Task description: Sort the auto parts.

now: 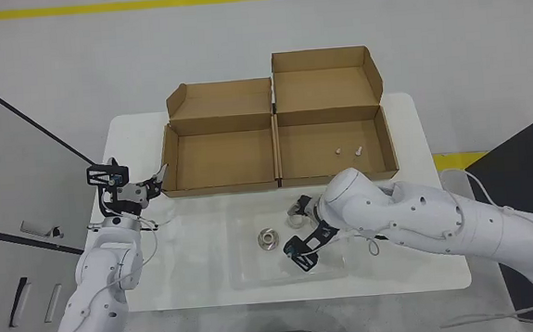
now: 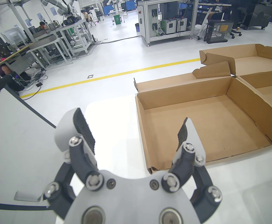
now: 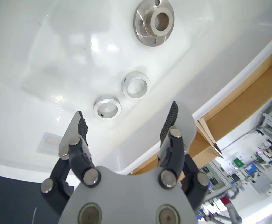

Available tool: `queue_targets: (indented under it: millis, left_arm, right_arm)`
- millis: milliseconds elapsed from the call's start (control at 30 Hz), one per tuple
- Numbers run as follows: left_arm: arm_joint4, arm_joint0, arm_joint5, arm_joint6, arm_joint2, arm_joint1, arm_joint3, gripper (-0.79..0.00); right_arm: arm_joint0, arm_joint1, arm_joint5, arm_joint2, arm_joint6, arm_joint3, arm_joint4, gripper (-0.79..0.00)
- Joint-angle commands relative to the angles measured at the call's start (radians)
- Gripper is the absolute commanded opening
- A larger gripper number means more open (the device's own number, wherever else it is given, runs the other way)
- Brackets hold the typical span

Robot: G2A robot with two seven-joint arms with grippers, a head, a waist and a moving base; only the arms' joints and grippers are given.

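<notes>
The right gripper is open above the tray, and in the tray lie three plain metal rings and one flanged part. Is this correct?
Not quite. The right wrist view shows two plain metal rings, not three. The rest holds: the right gripper is open above the tray, and one flanged part lies in it.

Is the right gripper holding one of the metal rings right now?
No, the right gripper is open and empty; both metal rings lie loose in the white tray.
</notes>
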Motion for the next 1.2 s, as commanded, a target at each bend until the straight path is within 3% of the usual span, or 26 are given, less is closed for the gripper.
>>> queue_targets:
  millis: [0,467,600,767,1000,1067,1167]
  left_arm:
    - [0.000,0.000,0.000,0.000,0.000,0.000,0.000,0.000]
    - [0.000,0.000,0.000,0.000,0.000,0.000,0.000,0.000]
    - [0.000,0.000,0.000,0.000,0.000,0.000,0.000,0.000]
    - [0.000,0.000,0.000,0.000,0.000,0.000,0.000,0.000]
    - [0.000,0.000,0.000,0.000,0.000,0.000,0.000,0.000]
    - [0.000,0.000,0.000,0.000,0.000,0.000,0.000,0.000]
    - [0.000,0.000,0.000,0.000,0.000,0.000,0.000,0.000]
  right_arm:
    - [0.004,-0.001,0.000,0.000,0.000,-0.004,0.010,0.000]
    - [-0.010,-0.004,0.000,0.000,0.000,-0.020,-0.033,-0.003]
    - [-0.010,-0.004,0.000,0.000,0.000,-0.020,-0.033,-0.139]
    - [-0.010,-0.004,0.000,0.000,0.000,-0.020,-0.033,-0.225]
    - [-0.016,-0.007,0.000,0.000,0.000,-0.036,-0.046,-0.249]
    - [-0.006,-0.010,0.000,0.000,-0.009,-0.033,-0.018,-0.203]
    - [0.019,-0.013,0.000,0.000,-0.039,-0.017,0.033,-0.194]
